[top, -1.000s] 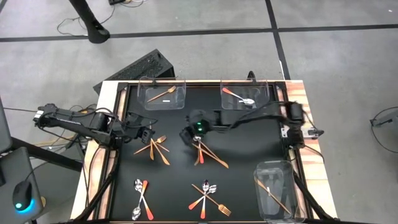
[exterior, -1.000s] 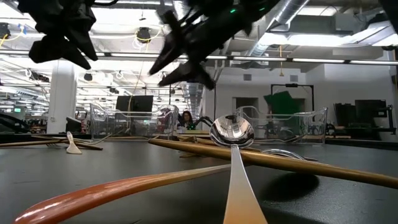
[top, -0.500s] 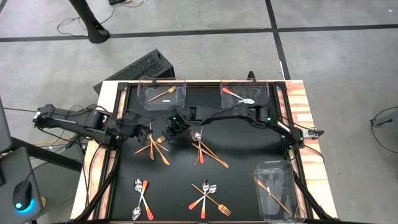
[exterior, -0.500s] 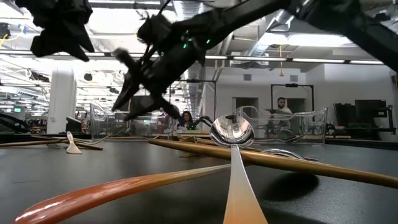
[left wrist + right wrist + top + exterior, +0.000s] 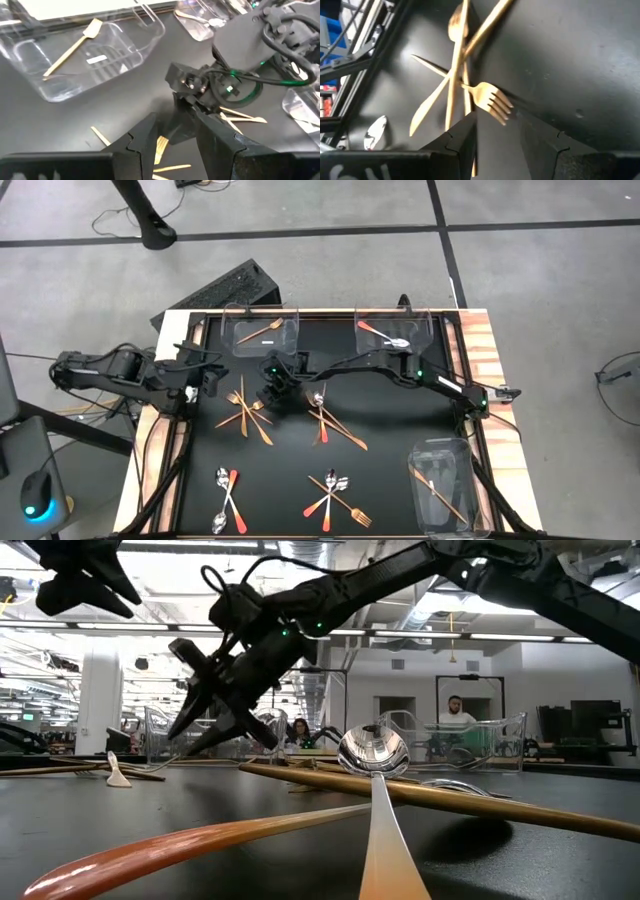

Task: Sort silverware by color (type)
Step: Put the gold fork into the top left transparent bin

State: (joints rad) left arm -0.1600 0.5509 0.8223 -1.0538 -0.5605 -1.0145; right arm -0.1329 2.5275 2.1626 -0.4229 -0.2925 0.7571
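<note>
Right hand (image 5: 268, 397) fingers parted, empty, just above gold fork (image 5: 490, 101), left hand (image 5: 215, 377) spread nearby

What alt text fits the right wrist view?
The right hand, fingers open and empty, hovers just above a copper-gold fork on the black table. The fork lies in a crossed pile of gold utensils; a silver spoon bowl shows farther off.

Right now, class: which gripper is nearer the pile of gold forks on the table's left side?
Right. The right gripper hangs right beside the fork pile, jaws open. The left gripper sits farther off, toward the table's left edge.
</note>
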